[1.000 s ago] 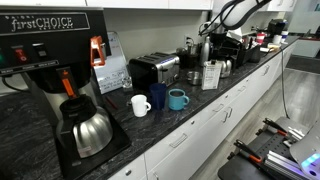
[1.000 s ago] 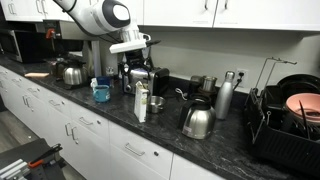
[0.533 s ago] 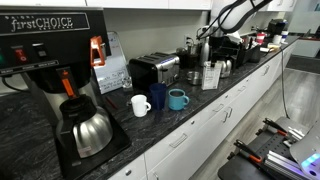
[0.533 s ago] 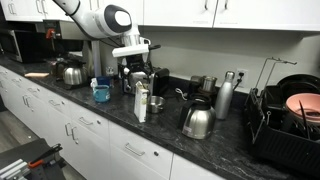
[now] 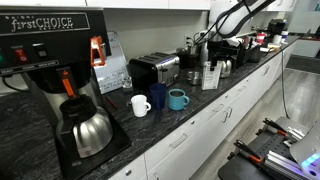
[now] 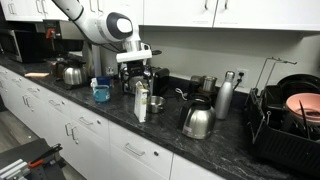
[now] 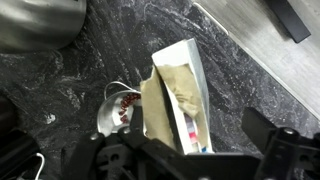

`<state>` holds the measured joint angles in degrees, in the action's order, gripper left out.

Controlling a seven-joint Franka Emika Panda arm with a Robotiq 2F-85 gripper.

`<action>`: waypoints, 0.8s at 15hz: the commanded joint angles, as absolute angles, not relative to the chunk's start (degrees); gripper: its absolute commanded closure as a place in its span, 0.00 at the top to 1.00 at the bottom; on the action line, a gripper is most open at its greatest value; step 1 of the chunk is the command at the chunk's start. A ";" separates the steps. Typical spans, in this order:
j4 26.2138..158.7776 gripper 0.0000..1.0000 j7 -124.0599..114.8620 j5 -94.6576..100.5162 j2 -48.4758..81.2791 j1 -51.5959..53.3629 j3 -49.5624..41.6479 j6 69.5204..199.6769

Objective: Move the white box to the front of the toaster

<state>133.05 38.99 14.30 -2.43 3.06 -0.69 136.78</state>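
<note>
**A:** What takes up the most room?

**B:** The dark stone counter [image 5: 20,135], running above white cabinets. In an exterior view a big black coffee machine [image 5: 40,60] stands at its near end, with a steel carafe [image 5: 88,130] under it.

**A:** And the robot?

**B:** The arm [image 6: 100,22] reaches out over the middle stretch of the counter, wrist pointing down.

**A:** Where is the toaster?

**B:** The toaster [image 5: 153,68] sits toward the back edge, close to the wall, just past the coffee machine.

**A:** How is the tool?

**B:** The tool [image 6: 135,70] hangs above the white box [image 6: 140,103], clear of it. In the wrist view the tool [image 7: 150,158] is spread wide, fingers far out to either side, gripping nothing.

**A:** So the box is free?

**B:** Yes. The white box stands upright near the front edge, farther along the counter than the toaster and apart from it. From above, its top is open.

**A:** Anything smaller?

**B:** Three cups between the toaster and the front edge: a white mug [image 5: 141,105], a dark blue mug [image 5: 158,96] and a teal mug [image 5: 178,99].
</note>
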 commanded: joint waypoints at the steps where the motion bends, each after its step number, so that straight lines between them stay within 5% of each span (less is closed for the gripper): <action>1: 132.79 1.00 40.20 13.45 -0.09 2.21 -0.43 138.38; 2: 132.68 1.00 40.01 13.34 0.59 2.11 -0.38 138.58; 4: 132.39 0.73 40.29 12.38 1.61 1.91 -0.26 138.43; 12: 130.67 0.16 38.91 10.12 3.01 0.91 -0.42 138.18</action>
